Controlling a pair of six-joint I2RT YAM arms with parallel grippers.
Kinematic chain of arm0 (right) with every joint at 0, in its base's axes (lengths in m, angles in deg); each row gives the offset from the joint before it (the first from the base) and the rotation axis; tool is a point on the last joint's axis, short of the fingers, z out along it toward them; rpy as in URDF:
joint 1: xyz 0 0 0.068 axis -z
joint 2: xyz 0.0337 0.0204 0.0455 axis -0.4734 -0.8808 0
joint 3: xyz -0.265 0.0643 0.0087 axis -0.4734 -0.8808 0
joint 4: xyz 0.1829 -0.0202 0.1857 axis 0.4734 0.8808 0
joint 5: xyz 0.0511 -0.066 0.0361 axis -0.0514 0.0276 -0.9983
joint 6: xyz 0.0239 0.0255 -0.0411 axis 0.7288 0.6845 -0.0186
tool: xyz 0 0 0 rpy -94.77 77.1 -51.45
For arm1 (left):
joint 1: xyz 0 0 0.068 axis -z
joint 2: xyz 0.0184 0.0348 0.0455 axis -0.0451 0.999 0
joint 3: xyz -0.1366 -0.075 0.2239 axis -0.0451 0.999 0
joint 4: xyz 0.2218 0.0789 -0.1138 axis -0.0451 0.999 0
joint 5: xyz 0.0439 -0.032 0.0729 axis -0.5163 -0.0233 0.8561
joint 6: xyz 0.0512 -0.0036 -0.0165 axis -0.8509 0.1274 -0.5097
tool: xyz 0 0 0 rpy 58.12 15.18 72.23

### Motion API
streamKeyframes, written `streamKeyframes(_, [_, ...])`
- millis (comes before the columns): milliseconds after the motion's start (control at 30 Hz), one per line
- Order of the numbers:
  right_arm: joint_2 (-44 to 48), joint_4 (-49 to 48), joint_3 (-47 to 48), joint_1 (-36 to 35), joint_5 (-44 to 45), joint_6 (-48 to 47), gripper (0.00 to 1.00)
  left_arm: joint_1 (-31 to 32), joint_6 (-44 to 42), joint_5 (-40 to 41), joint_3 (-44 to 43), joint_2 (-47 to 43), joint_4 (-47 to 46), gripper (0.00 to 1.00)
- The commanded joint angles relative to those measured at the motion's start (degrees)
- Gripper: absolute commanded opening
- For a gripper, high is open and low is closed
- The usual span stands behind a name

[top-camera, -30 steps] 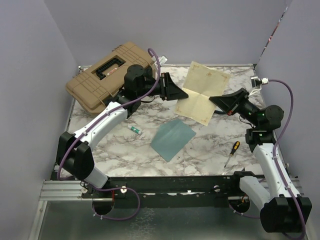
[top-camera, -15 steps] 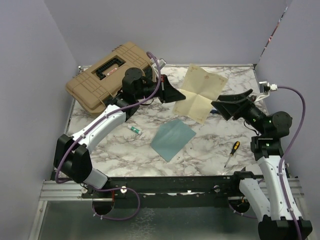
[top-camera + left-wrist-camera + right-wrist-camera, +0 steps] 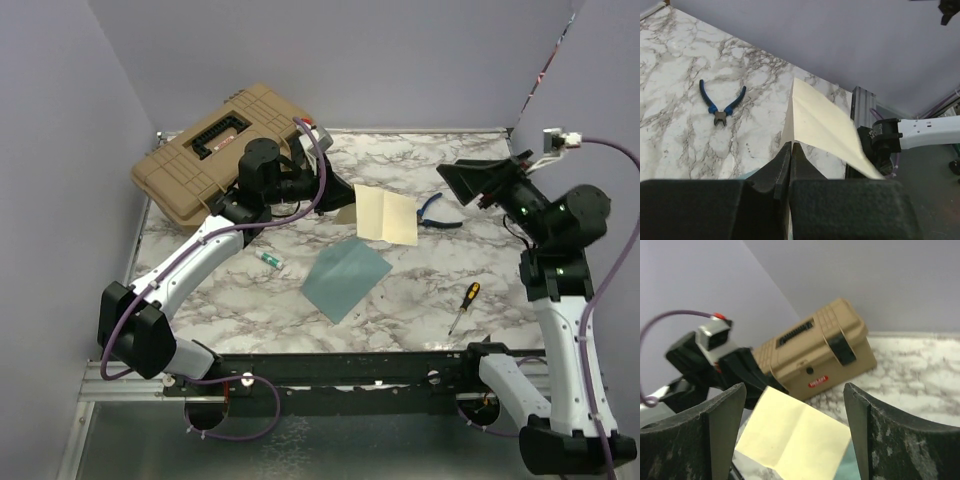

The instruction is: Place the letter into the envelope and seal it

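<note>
The letter (image 3: 388, 214) is now folded in half, pinched at its edge by the clenched left end effector (image 3: 791, 146). The right end effector (image 3: 794, 395) has released it and withdrawn toward 2 o'clock. The envelope (image 3: 345, 277) lies at 6 o'clock of the letter, but a regrasp by the right end effector looks next.

1. letter (image 3: 386, 214): cream paper, matt, creased.
2. envelope (image 3: 346, 279): teal paper, matt, smooth.
3. bench (image 3: 420, 290): marble-patterned top, smooth, slight sheen.
4. toolbox (image 3: 215, 145): tan plastic, ribbed, matt.
5. pliers (image 3: 717, 112): blue coated handles.
</note>
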Motion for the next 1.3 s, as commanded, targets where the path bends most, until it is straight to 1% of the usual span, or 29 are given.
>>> streamKeyframes(0, [-4.91, 7.53, -2.58, 0.13, -7.46, -3.6, 0.84, 0.09, -2.11, 2.38, -0.6, -1.41, 0.77, 0.0])
streamKeyframes(133, [-4.4, 3.37, -8.66, 0.13, -13.04, -5.34, 0.88, 0.09, -0.68, -2.16, -1.17, -1.24, 0.8, 0.0])
streamKeyframes(233, [-4.43, 3.23, -11.42, 0.13, -15.65, -7.33, 0.87, 0.09, -1.0, -6.63, -0.69, -1.77, 0.77, 0.0])
streamKeyframes(400, [-3.53, -5.52, -16.13, 0.04, -26.07, -9.12, 0.87, 0.17, 0.48, -16.67, -1.07, -1.64, 0.75, 0.0])
streamKeyframes(500, [-4.16, -6.85, -15.84, -0.3, -31.06, -10.43, 0.84, 0.1, -0.52, -21.21, -0.03, -2.43, 0.67, 0.0])
streamKeyframes(533, [-4.46, -6.49, -15.31, -0.83, -32.82, -11.2, 0.83, 0.09, -1.24, -21.35, 0.51, -2.98, 0.64, 0.0])
streamKeyframes(600, [-4.71, -2.3, -13.33, -3.43, -34.62, -15.54, 0.8, 0.16, -1.63, -21.6, 0.77, -3.49, 0.68, 0.0])
streamKeyframes(700, [-5.29, 5.39, -10.66, -7.38, -34.68, -22.35, 0.77, 0.18, -1.31, -21.68, 0.2, -3.16, 0.75, 0.0])
streamKeyframes(800, [-6.62, 9.91, -8.9, -9.6, -34.27, -25.43, 0.73, 0.16, -0.95, -21.73, -0.45, -2.54, 0.71, 0.0])
streamKeyframes(833, [-6.92, 10.79, -8.58, -9.89, -33.3, -25.79, 0.7, 0.18, -1.01, -21.85, -0.49, -2.54, 0.74, 0.0])
streamKeyframes(933, [-7.89, 12.07, -8.03, -10.02, -30.81, -25.9, 0.53, 0.12, -1.47, -21.57, -0.05, -2.92, 0.79, 0.0])
streamKeyframes(967, [-8.22, 12.1, -7.78, -10.13, -30.6, -25.83, 0.44, 0.1, -1.55, -21.37, 0.17, -3.11, 0.76, 0.0])
streamKeyframes(1033, [-8.93, 12.21, -7.27, -10.39, -30.46, -25.72, 0.32, 0.07, -1.54, -21.23, 0.37, -3.27, 0.84, 0.0])
streamKeyframes(1167, [-9.74, 13.07, -6.36, -10.98, -30.2, -26.23, 0.15, 0.09, -1.48, -20.03, 0.56, -3.62, 1.18, 0.0])
streamKeyframes(1200, [-9.87, 13.01, -6.3, -11.07, -30.01, -26.28, 0.07, 0.09, -1.49, -19.77, 0.56, -3.69, 1.26, 0.01])
streamKeyframes(1233, [-9.91, 12.99, -6.06, -11.12, -29.35, -26.17, 0.02, -0.02, -1.75, -19.41, 0.37, -3.77, 1.76, 0.15])
streamKeyframes(1267, [-9.77, 12.94, -5.84, -11.12, -27.68, -25.98, 0.01, -0.31, -2.88, -18.78, 0.03, -3.93, 4.4, 0.28])
